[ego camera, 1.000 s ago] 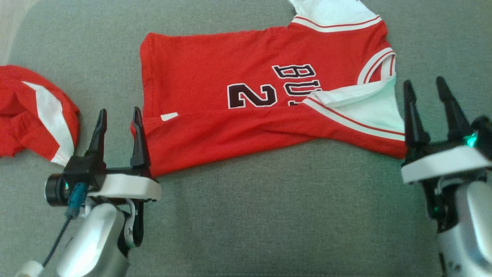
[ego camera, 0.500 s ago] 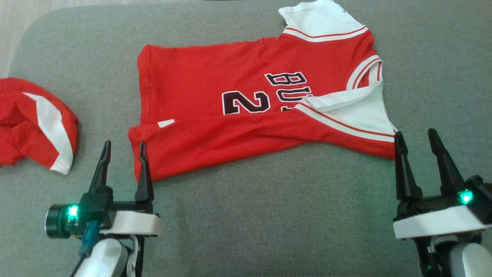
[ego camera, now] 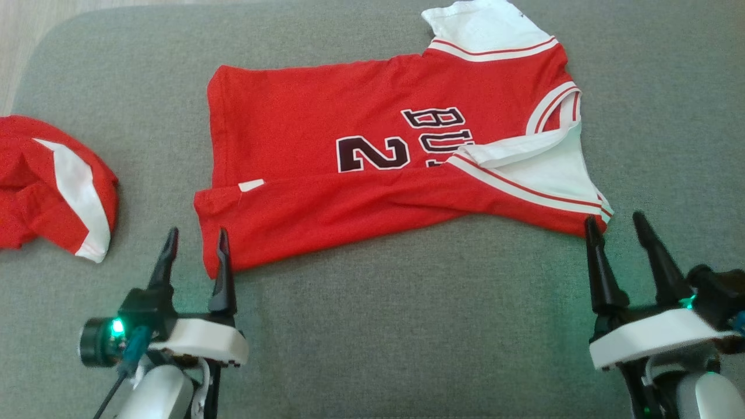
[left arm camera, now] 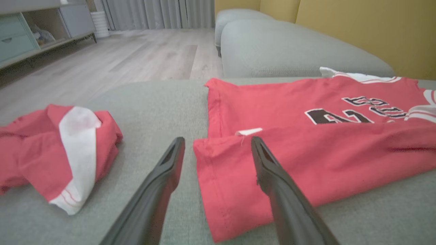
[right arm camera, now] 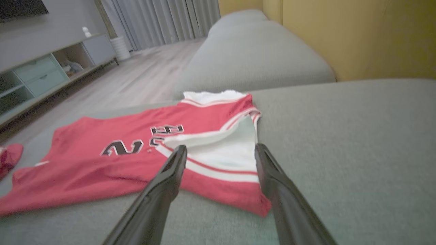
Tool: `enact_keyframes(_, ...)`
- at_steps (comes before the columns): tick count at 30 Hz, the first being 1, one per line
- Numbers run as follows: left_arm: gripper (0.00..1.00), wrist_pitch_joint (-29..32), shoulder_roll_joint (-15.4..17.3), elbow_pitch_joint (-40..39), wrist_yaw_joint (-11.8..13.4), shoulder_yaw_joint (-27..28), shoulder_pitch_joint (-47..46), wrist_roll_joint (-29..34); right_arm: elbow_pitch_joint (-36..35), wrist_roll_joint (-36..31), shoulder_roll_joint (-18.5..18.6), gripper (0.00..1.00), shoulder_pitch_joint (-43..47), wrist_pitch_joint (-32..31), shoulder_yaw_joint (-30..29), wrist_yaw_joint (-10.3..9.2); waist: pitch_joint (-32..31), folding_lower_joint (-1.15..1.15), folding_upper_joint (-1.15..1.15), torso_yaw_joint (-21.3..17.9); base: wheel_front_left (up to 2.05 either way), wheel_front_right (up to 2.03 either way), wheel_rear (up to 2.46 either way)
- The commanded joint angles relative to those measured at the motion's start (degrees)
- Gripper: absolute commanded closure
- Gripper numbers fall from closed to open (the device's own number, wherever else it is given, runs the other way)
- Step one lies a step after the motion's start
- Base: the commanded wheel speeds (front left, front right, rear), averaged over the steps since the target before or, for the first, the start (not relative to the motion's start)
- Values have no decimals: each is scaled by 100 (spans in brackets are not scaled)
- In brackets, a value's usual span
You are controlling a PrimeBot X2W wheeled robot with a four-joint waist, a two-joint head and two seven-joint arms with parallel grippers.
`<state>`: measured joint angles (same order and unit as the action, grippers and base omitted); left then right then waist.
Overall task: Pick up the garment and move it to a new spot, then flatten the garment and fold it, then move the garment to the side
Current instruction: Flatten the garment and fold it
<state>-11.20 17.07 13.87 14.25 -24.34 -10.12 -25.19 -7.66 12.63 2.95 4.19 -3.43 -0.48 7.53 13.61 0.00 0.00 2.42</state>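
Grey cushion point(ego camera: 372, 326): crumpled red cloth point(ego camera: 46, 180) lies left of garment point(ego camera: 349, 145).

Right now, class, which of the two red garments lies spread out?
The numbered jersey in the middle; the other red garment, at the left, is crumpled in a heap.

I have my left gripper point(ego camera: 198, 233) at the lower left of the head view. Its two dark fingers point(ego camera: 165, 262) point up the picture, spread wide with nothing between them. Its white wrist housing point(ego camera: 204, 343) lies roughly level, a green light point(ego camera: 118, 326) glows on the round camera pod point(ego camera: 96, 349) at its outer side, and the pale forearm point(ego camera: 157, 396) runs down out of frame. My right gripper point(ego camera: 614, 216) stands at the lower right, fingers equally splayed and empty, leaning slightly leftward, its white housing tilted up toward the right. In each wrist view the fingers rise as a wide, bare V.
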Motion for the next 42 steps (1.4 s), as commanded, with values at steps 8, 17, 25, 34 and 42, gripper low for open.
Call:
enact_keyframes(8,0,469,-127,617,-524,-86,-540,-340,953,180,357,0,-618,-314,-34,-4,174,0,0,62,0,0,0)
enact_keyframes(17,0,1195,-161,1338,-911,-259,-976,-601,2124,339,418,0,-1299,-971,-82,-4,304,0,0,63,0,0,0)
enact_keyframes(25,100,1420,-77,1392,-990,-355,-988,-639,2482,684,400,100,-1527,-1568,-5,-4,344,0,0,83,0,0,0)
enact_keyframes(34,100,1173,285,434,-642,-91,-681,-602,1288,818,387,100,-1147,-1721,-213,-4,240,0,0,133,0,0,0)
enact_keyframes(42,100,1807,820,-889,-212,162,-56,-742,-309,832,134,100,-92,-2512,-517,-4,85,0,0,172,0,0,0)
